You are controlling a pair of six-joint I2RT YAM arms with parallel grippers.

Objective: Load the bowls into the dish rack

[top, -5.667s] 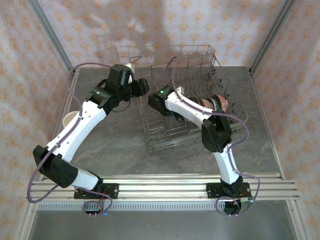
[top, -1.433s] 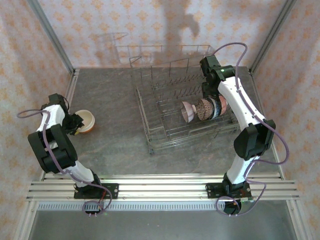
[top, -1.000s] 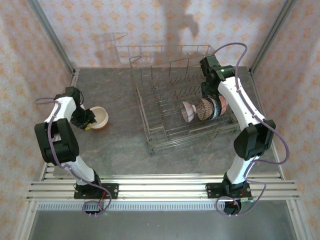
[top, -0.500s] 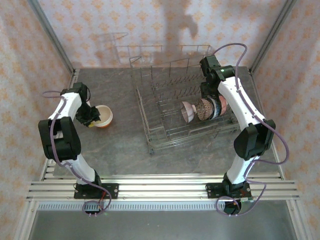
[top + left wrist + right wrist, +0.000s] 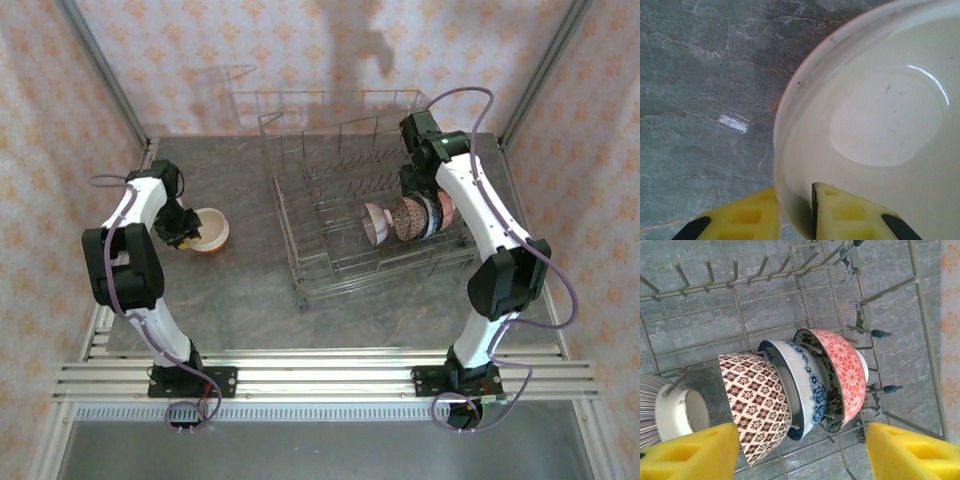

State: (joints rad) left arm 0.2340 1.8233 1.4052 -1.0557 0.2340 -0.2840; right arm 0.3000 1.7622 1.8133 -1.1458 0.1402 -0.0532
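Observation:
An orange bowl [image 5: 208, 231] with a cream inside [image 5: 875, 115] sits upright on the left of the table. My left gripper [image 5: 182, 232] [image 5: 795, 192] is closing on its near rim, one yellow finger inside and one outside. The dish rack [image 5: 290, 250] stands at centre right. Several bowls stand on edge in its right row: a striped one [image 5: 378, 222] [image 5: 670, 410], a brown-patterned one [image 5: 408, 217] [image 5: 757, 405], a blue-flowered one [image 5: 802, 385] and a red one [image 5: 842, 375]. My right gripper [image 5: 415, 185] [image 5: 800, 440] hangs open above them, holding nothing.
The rack's upright tines [image 5: 740, 320] and tall wire sides [image 5: 340, 130] surround the standing bowls. Bare grey tabletop [image 5: 230, 290] lies between the orange bowl and the rack. Metal frame posts [image 5: 100, 70] stand at the table's back corners.
My left gripper has carried the orange bowl rightwards and a little farther back from the table's left edge, and its jaws have tightened on the rim. The right arm has moved rightwards and a little up.

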